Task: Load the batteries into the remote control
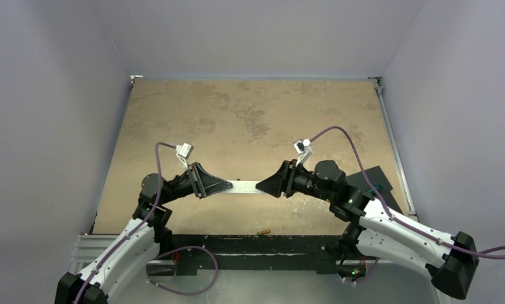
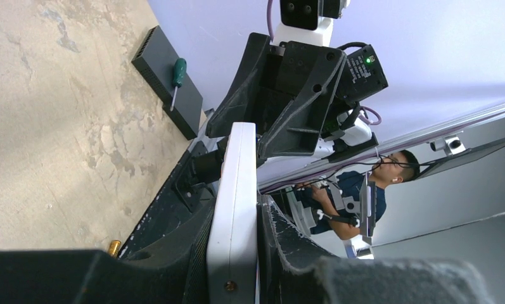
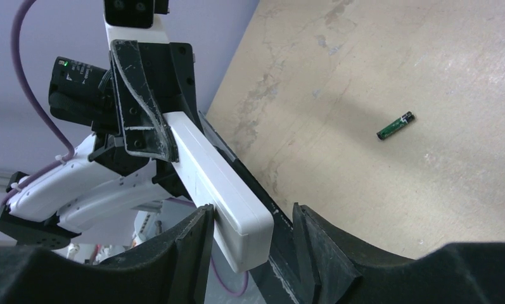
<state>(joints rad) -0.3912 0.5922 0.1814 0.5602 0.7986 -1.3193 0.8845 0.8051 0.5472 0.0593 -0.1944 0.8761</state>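
Observation:
The white remote control [image 1: 243, 187] hangs level above the table between both grippers. My left gripper [image 1: 226, 186] is shut on its left end; in the left wrist view the remote [image 2: 237, 202] sits edge-on between the pads. My right gripper [image 3: 253, 218] stands open around the other end [image 3: 237, 221]. Its left finger [image 3: 196, 244] touches the remote, and a gap shows before the right finger [image 3: 313, 244]. A dark battery [image 3: 395, 125] lies on the bare table. A gold battery [image 1: 264, 232] lies near the front edge, also in the left wrist view [image 2: 114, 246].
A black flat pad [image 2: 164, 76] lies at the table's right side with a green-handled screwdriver [image 2: 177, 79] on it. The black base rail [image 1: 249, 244] runs along the near edge. Walls close in the table's left, back and right.

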